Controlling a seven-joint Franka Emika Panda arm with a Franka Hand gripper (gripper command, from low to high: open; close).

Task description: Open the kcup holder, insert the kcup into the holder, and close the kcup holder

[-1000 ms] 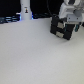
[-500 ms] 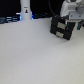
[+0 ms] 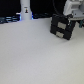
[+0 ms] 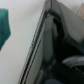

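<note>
The kcup holder point(image 3: 62, 27) is a black boxy unit with two stacked drawer fronts, on the white table at the exterior view's far right. Both drawers look shut. My gripper point(image 3: 70, 17) hangs from the white arm at the holder's upper right; its fingers are too blurred to read. In the wrist view the holder's dark body point(image 4: 57, 47) fills the right side of the picture, with a pale edge running across it at a slant. A green shape point(image 4: 4, 26) at the picture's edge is my gripper's fingertip. The kcup does not show in the exterior view.
A tall white bottle-like object point(image 3: 25, 11) stands at the back on the exterior view's left, by a dark strip with a blue glow. The white table point(image 3: 30, 55) spreads in front of the holder.
The arm has shifted slightly toward the exterior view's right, at the holder's upper right. The holder has not moved.
</note>
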